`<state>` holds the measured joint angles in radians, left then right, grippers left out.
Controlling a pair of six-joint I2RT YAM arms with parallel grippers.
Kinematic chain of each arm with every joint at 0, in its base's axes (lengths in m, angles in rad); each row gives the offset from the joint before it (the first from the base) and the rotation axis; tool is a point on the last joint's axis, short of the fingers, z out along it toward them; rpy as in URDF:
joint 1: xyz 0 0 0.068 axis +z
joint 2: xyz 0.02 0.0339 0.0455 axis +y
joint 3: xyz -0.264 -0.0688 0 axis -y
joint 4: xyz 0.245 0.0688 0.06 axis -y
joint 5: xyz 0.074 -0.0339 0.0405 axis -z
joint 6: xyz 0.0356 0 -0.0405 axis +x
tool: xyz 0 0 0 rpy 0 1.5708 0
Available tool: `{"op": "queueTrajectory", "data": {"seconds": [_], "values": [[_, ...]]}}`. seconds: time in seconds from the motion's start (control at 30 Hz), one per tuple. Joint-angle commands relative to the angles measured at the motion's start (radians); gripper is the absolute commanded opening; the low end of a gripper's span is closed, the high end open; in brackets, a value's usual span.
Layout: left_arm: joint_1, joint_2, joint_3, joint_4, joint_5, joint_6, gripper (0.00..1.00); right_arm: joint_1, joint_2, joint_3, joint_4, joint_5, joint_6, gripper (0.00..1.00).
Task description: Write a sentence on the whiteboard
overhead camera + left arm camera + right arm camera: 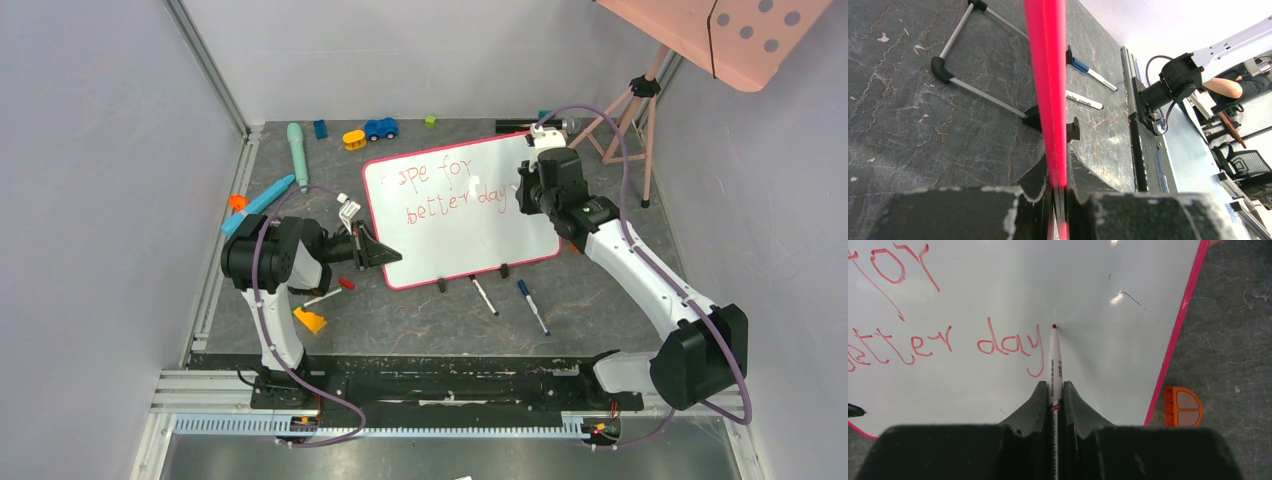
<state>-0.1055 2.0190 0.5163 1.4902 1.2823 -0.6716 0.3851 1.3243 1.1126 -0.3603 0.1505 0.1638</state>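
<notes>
— Right gripper (pixel 1053 387): what are we doing with it?

— We have its two dark jaws pressed together on a thin white marker with a red tip (pixel 1054 360), the barrel pointing away from the wrist. The tip sits at the board's surface just right of the tail of the "y". We cannot quite tell whether it touches.

— And where is the board?

— Our large glossy white whiteboard with a thin red-pink frame (pixel 470 245) stands propped on two small black feet at the middle of the dark grey cracked-stone table (pixel 400 330). Our left gripper (pixel 385 252) is closed on the frame at its near left corner, steadying it.

— What does the red handwritten sentence (pixel 445 190) say?

— It has two slanted lines. The far one ends "for", though its first letter is unclear to us. The near one reads "better day". That last word seems to lack an "s", so we judge that letter to be the step in hand.

— How do we do it well?

— We press lightly, so the board does not rock against the left grip. We match the height of the neighbouring letters and keep the curve narrow. Bare white remains between the "y" and the right frame, so there looks to be room. An orange half-round toy block (pixel 1183 406) lies on the table just beyond that right edge. Two loose pens (pixel 484 296) lie near the feet, well away from the stroke.
</notes>
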Motion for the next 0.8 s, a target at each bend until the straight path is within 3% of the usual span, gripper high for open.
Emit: {"op": "queueTrajectory", "data": {"seconds": [0.0, 0.33, 0.77], "values": [[-0.020, 0.010, 0.004, 0.067, 0.055, 0.133, 0.02, -0.005, 0.004, 0.013, 0.039, -0.039, -0.007, 0.00], [-0.020, 0.010, 0.003, 0.067, 0.054, 0.132, 0.02, -0.004, -0.020, -0.041, 0.008, -0.056, -0.011, 0.00], [-0.020, 0.010, 0.003, 0.067, 0.055, 0.131, 0.02, -0.007, -0.026, -0.034, -0.042, 0.052, -0.006, 0.00]]}}
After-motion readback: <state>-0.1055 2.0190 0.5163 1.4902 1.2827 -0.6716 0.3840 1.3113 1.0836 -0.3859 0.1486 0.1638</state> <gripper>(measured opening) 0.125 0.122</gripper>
